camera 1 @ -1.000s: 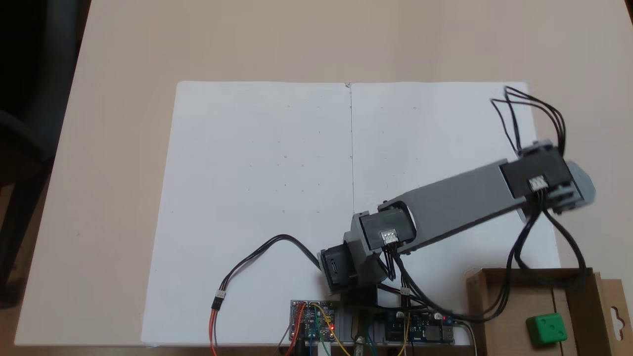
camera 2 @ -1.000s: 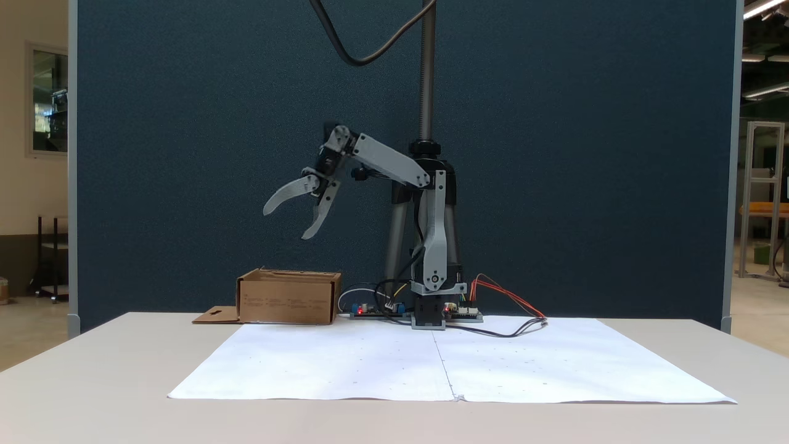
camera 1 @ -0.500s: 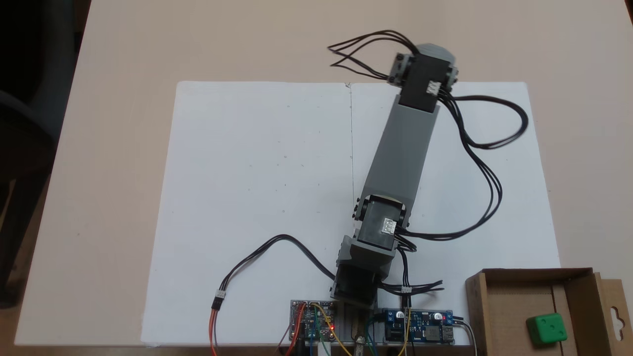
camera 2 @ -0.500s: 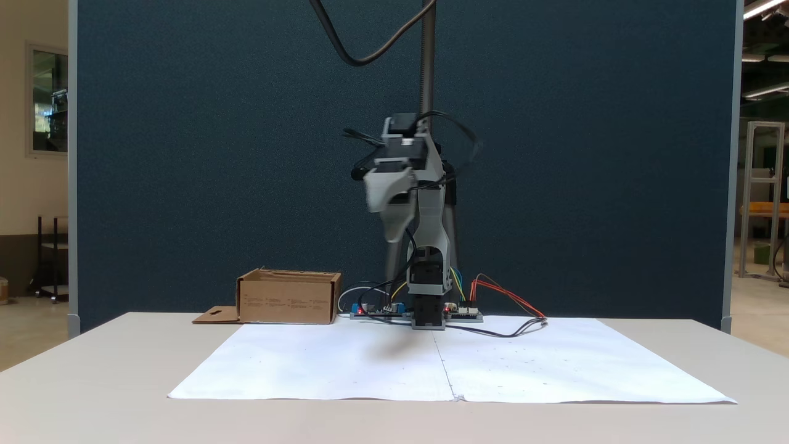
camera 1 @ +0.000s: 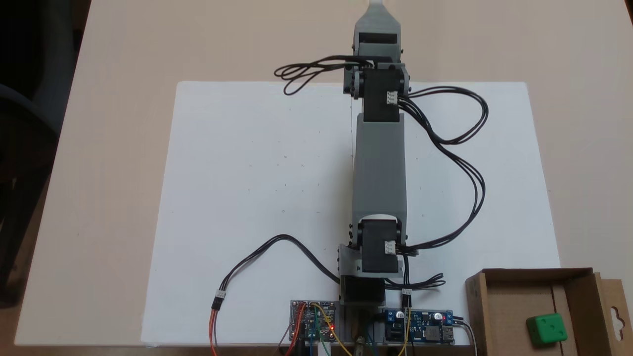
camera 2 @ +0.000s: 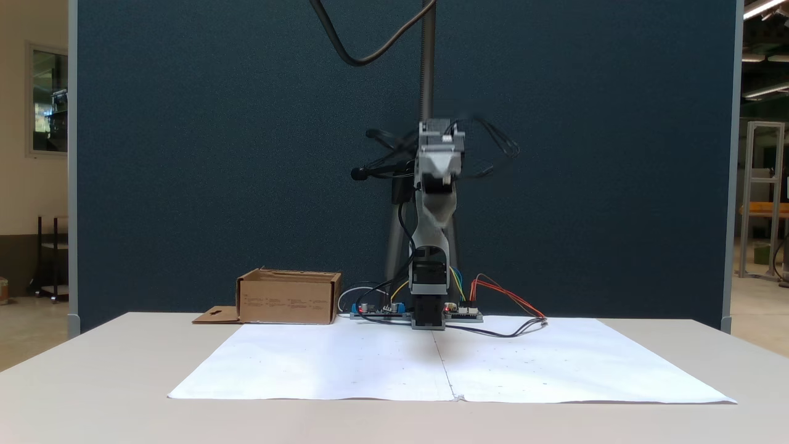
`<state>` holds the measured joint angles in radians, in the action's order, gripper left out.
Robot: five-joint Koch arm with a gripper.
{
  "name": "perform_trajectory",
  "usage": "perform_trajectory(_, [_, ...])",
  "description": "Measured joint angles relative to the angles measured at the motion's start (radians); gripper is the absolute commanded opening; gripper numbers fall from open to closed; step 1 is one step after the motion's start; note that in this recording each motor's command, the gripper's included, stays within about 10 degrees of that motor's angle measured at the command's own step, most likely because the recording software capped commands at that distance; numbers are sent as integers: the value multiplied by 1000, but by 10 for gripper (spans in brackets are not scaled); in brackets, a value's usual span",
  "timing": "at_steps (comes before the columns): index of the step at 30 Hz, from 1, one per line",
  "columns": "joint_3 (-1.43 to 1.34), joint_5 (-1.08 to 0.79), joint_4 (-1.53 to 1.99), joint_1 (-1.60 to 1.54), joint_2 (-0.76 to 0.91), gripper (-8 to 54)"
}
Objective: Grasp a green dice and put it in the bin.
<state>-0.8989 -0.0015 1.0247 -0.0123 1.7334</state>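
The green dice [camera 1: 546, 330] lay inside the bin [camera 1: 478, 306], at the surface's [camera 1: 109, 148] near right corner in a fixed view from above. The end effector [camera 2: 435, 216] pointed straight out over the white paper [camera 1: 257, 168] (jaws overlapping, so its state could not be told).

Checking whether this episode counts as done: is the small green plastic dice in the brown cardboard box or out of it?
In. The small green plastic dice lies on the floor of the shallow brown cardboard box, inside its walls.
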Motion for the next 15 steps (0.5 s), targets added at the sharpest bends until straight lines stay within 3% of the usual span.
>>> perform_trajectory(9, [-788,0,-348,-28,227,433])
perform_trajectory(15, [-867,0,-561,-3,258,434])
